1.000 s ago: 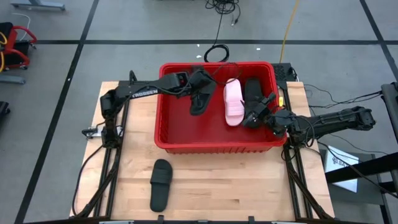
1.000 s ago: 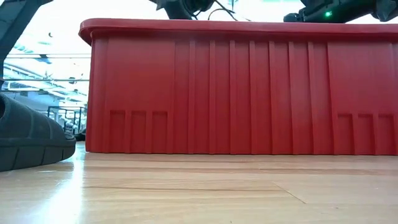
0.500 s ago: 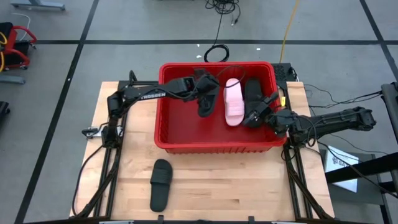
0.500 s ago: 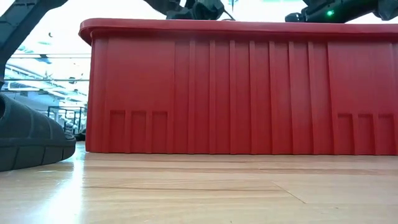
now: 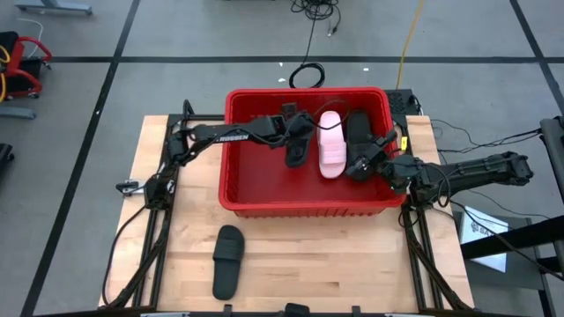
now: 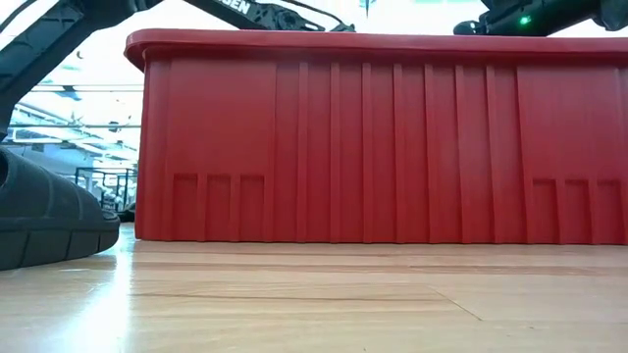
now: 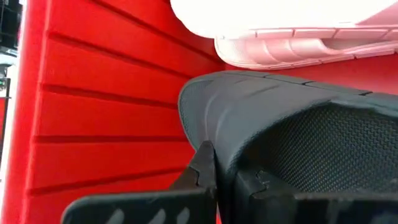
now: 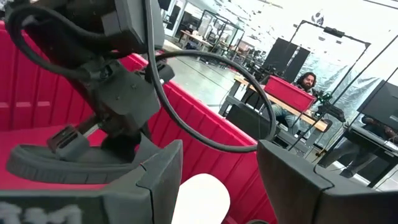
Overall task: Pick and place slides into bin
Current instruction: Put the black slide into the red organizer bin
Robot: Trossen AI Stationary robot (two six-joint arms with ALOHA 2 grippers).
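The red bin (image 5: 264,198) stands mid-table. In it lie a pale pink slide (image 5: 331,143) and a black slide (image 5: 357,130), side by side. My left gripper (image 5: 291,130) reaches in from the left, shut on another black slide (image 5: 297,150), just left of the pink one. My right gripper (image 5: 366,158) hovers open over the bin's right part, nothing between its fingers (image 8: 158,177). One more black slide (image 5: 227,261) lies flat on the table in front of the bin. My left gripper pinches the black slide's curved strap edge (image 7: 208,134) between its two fingers, one finger (image 7: 202,169) on the smooth outer face and the other on the textured inner side. The fingers slant down from the table's left. The slide hangs below them inside the bin; whether it touches the floor, I cannot tell.
The bin's tall ribbed front wall (image 6: 373,147) fills the low view, with the loose black slide's end (image 6: 44,221) at its left. Cables (image 5: 308,75) lie on the floor beyond the table. Bare wood (image 5: 352,264) stretches in front of the bin. A person (image 8: 303,84) sits far off.
My left gripper has carried the black slide toward the table's right edge and downward, deeper into the bin, ending close beside the pink slide. In the low view it has sunk behind the bin's rim. It has stayed shut on the slide.
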